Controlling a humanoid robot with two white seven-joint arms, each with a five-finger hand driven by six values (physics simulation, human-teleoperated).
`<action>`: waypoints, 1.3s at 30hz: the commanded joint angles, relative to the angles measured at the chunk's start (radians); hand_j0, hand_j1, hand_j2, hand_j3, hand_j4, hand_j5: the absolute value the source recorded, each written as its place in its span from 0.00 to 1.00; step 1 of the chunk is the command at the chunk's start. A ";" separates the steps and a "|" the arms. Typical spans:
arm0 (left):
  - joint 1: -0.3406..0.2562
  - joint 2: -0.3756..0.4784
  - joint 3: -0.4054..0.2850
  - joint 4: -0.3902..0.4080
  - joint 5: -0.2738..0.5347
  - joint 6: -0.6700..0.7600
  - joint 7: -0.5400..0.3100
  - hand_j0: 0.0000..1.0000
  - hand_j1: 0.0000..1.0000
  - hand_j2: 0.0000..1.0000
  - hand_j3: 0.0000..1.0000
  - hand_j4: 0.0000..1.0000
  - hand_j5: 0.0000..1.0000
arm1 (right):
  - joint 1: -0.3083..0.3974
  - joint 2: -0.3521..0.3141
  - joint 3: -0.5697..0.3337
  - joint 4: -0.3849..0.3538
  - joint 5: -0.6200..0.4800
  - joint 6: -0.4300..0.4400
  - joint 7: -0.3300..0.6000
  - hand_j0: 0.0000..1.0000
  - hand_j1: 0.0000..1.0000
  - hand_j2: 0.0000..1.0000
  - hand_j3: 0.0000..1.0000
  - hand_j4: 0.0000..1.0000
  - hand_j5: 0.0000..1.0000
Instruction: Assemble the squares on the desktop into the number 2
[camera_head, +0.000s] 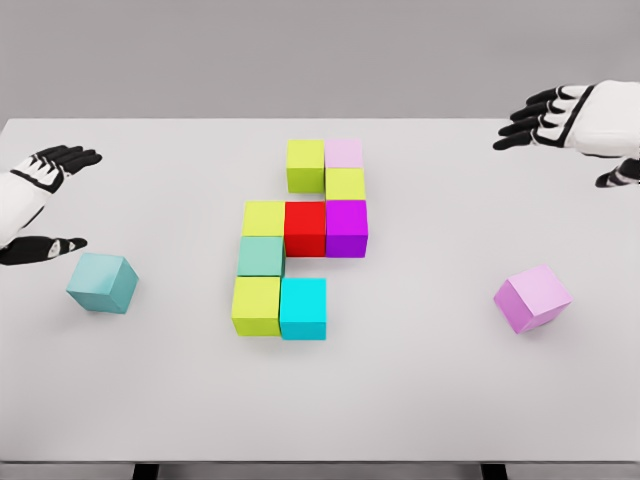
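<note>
Nine cubes sit packed mid-table (420, 400), from lime cube (305, 165) down to cyan cube (303, 308). Left hand (40, 200) spread, empty, beside loose teal cube (102, 283). Right hand (560, 118) spread, empty, well apart from loose lilac cube (533, 298).

The left arm enters from the left edge, its white forearm angled up toward the middle. The left hand (45, 205) is spread wide, black fingers extended at the top and the thumb held apart below, grasping nothing. The right arm enters from the right edge near the top. The right hand (560, 118) is relaxed, fingers stretched leftward, thumb lower, holding nothing.
</note>
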 joint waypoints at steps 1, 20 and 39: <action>0.000 0.000 0.000 -0.001 0.005 0.000 0.000 1.00 1.00 1.00 1.00 1.00 1.00 | 0.000 0.002 0.001 -0.019 -0.003 0.002 0.001 1.00 1.00 1.00 1.00 1.00 1.00; 0.009 0.480 -0.122 -0.117 0.548 0.000 -0.555 1.00 1.00 1.00 1.00 1.00 1.00 | 0.235 -0.138 0.088 -0.019 -0.423 0.256 0.001 1.00 1.00 1.00 1.00 1.00 1.00; 0.002 0.516 -0.124 -0.194 0.775 0.634 -0.634 1.00 1.00 1.00 1.00 1.00 1.00 | 0.233 -0.089 0.242 -0.010 -0.379 0.401 0.001 1.00 1.00 1.00 1.00 1.00 1.00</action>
